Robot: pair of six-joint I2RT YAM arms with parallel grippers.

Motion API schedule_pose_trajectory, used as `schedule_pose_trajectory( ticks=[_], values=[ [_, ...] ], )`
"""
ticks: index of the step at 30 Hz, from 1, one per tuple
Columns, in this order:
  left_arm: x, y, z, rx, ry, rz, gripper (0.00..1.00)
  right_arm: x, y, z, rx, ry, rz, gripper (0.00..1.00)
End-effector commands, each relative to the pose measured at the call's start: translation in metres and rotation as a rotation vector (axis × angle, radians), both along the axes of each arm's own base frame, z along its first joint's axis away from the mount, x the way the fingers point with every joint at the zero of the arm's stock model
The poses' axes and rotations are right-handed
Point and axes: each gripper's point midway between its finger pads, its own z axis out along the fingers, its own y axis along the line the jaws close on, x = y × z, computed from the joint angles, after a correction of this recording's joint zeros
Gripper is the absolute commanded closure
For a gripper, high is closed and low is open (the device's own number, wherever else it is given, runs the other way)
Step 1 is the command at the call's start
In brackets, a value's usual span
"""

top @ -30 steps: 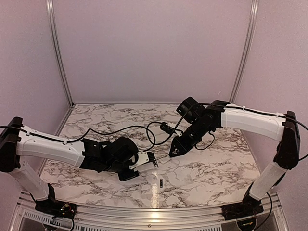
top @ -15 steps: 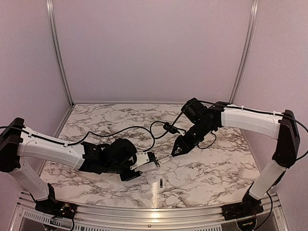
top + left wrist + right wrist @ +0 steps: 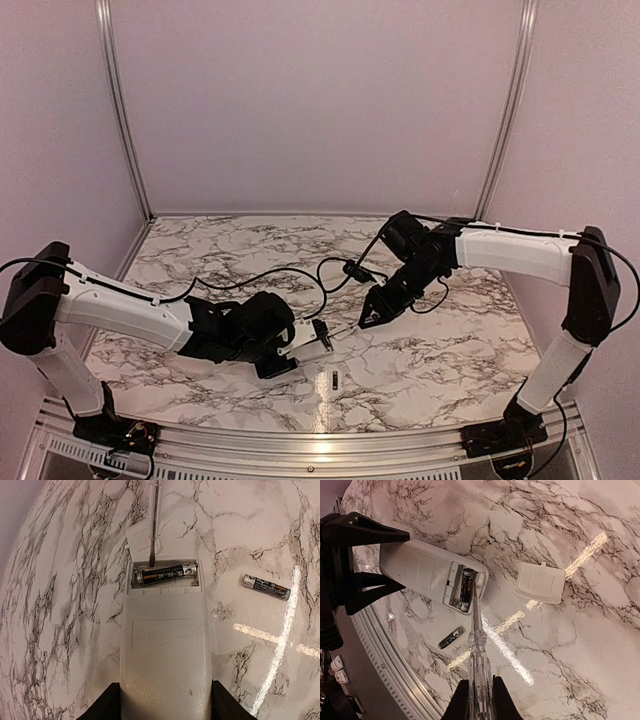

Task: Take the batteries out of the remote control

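White remote control (image 3: 165, 645), seated battery (image 3: 167, 573), loose battery (image 3: 266, 587), screwdriver (image 3: 476, 655)

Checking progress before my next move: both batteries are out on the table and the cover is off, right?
No. Only one battery lies on the table; the second battery sits in the remote, per the left wrist view. The cover is off.

Remote control (image 3: 165, 640) and cover (image 3: 540, 582) are white, batteries (image 3: 266, 587) black, table (image 3: 260, 525) white marble veined grey.
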Motion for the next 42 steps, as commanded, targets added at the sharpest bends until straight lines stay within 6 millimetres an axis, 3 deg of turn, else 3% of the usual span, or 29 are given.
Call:
schedule_pose_trajectory(
  ticks=[1,5,10,15,21,26,33,42],
  values=[
    [0.005,0.011,-0.002,0.049,-0.035,0.016,0.92,0.007,-0.019,-0.005,-0.049,-0.011,-0.073,1.0],
    [0.014,0.021,0.001,0.074,-0.108,0.038,0.92,0.007,-0.018,-0.003,-0.037,-0.012,-0.089,1.0],
    [0.015,0.016,0.012,0.022,-0.169,0.004,0.92,0.008,-0.02,-0.021,-0.077,-0.001,-0.061,1.0],
    [0.013,0.012,0.008,0.031,-0.168,-0.035,0.92,0.012,-0.016,-0.032,-0.086,-0.005,-0.026,1.0],
    [0.01,0.016,-0.001,0.051,-0.163,-0.053,0.92,0.018,0.0,0.012,0.046,-0.086,-0.009,1.0],
    [0.01,0.02,-0.003,0.061,-0.18,-0.062,0.92,0.013,-0.003,0.044,0.105,-0.194,0.047,1.0],
    [0.011,0.016,0.003,0.033,-0.211,-0.075,0.92,0.003,0.0,0.031,0.114,-0.163,0.133,1.0],
    [0.013,0.016,-0.001,0.059,-0.226,-0.092,0.92,0.011,0.012,0.022,0.133,-0.159,0.181,1.0]
  ],
)
